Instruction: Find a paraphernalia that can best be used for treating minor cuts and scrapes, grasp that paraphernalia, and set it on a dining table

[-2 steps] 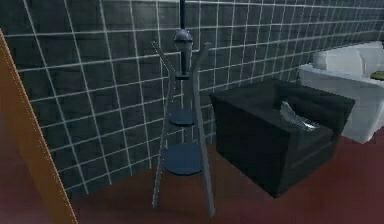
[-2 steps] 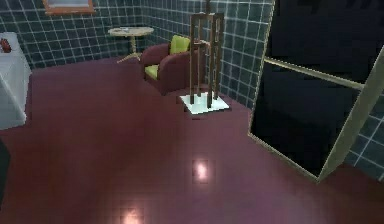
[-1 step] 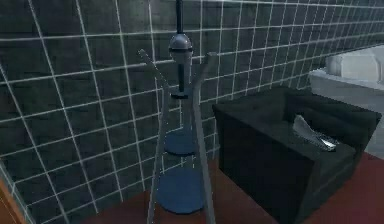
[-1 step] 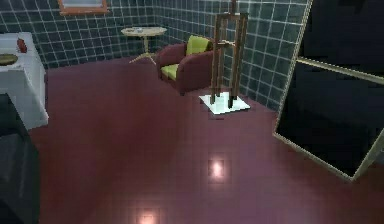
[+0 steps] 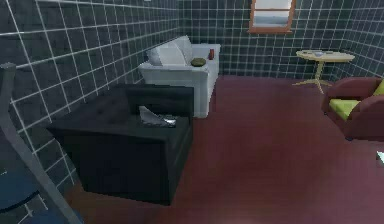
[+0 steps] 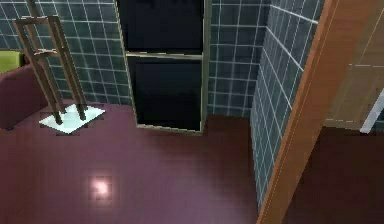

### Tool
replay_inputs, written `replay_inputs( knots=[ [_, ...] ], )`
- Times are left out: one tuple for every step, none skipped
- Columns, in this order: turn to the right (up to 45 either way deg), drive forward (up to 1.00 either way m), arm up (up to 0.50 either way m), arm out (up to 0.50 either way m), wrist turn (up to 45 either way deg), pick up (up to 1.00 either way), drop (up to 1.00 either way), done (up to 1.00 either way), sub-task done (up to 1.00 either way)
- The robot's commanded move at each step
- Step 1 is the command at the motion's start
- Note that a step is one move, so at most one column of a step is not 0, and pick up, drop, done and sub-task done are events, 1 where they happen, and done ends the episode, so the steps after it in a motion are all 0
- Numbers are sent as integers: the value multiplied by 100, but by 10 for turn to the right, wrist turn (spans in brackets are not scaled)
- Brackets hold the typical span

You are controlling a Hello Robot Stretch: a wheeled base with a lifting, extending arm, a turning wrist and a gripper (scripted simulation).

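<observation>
Fingers: state cannot be told. A dark armchair (image 5: 125,150) stands at the forward view's middle-left. A small pale thing (image 5: 155,117) lies on its seat, too small to name as the task's thing. A white sofa (image 5: 180,65) stands behind it against the tiled wall. A round table (image 5: 325,57) at far right carries small items, with a red armchair (image 5: 352,126) near it. Arm side view: a tall dark cabinet (image 6: 165,65), with a wooden stand (image 6: 70,118) to its left.
</observation>
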Motion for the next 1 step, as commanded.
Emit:
replay_inputs(
  knots=[
    [120, 0, 0, 0, 0, 0, 0, 0, 0]
  ],
)
